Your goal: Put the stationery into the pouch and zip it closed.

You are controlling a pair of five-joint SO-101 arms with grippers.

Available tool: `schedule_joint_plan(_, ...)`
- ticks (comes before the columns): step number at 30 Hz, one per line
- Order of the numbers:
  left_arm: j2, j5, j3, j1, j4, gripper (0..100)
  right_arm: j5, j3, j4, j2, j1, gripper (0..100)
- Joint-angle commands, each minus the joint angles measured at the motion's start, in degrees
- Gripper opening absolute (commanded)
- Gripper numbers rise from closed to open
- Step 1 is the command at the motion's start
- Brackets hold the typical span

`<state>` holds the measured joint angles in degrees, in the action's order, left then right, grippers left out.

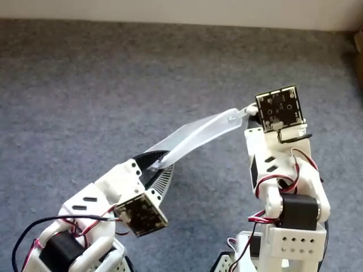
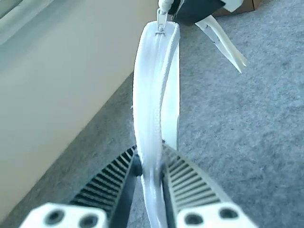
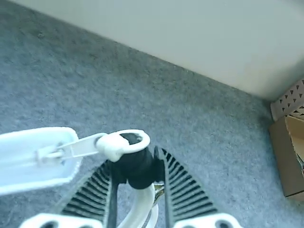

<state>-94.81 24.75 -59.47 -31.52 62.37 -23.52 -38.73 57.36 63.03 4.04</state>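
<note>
Left tool [image 2: 149, 166] clamps pouch [image 2: 153, 95] end, right tool [image 3: 135, 164] pinches its zip pull [image 3: 88, 145]; right wrist view catches cardboard box [image 3: 289, 156] well apart from pouch.

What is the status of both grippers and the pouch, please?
Left gripper shut on one pouch end. Right gripper shut on zipper pull. Pouch stretched between them, zip looks closed. Cardboard box well clear.

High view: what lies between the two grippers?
The pouch spans that stretch, seen in the high view: the left gripper clamps one end, the right gripper holds the zip pull at the other.
</note>
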Motion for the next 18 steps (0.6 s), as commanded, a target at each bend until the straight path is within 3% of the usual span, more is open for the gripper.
schedule_joint_plan(1, -2.95, -1.85, 1.01, 2.42, 1.14, 0, -0.53, 0.22, -2.51, -0.75, 5.05, 0.7)
schedule_joint_plan(7, -2.95, -1.93, 0.92, 2.51, 0.97, 0, -0.7, 0.66, 1.01, -0.48, 4.09, 1.5)
schedule_joint_plan(11, -2.86, -3.87, 0.84, 6.2, -1.32, 0, 0.62, 3.38, 6.55, -0.22, 0.4, 16.2)
schedule_joint_plan(14, -2.77, -6.86, 0.75, 11.21, -4.57, 1, 5.89, 7.6, 10.68, -0.31, -2.77, 22.4)
schedule_joint_plan(18, -3.3, -7.65, -0.75, 13.67, -5.98, 12, 6.07, 13.85, 18.24, -0.31, -6.99, 22.5)
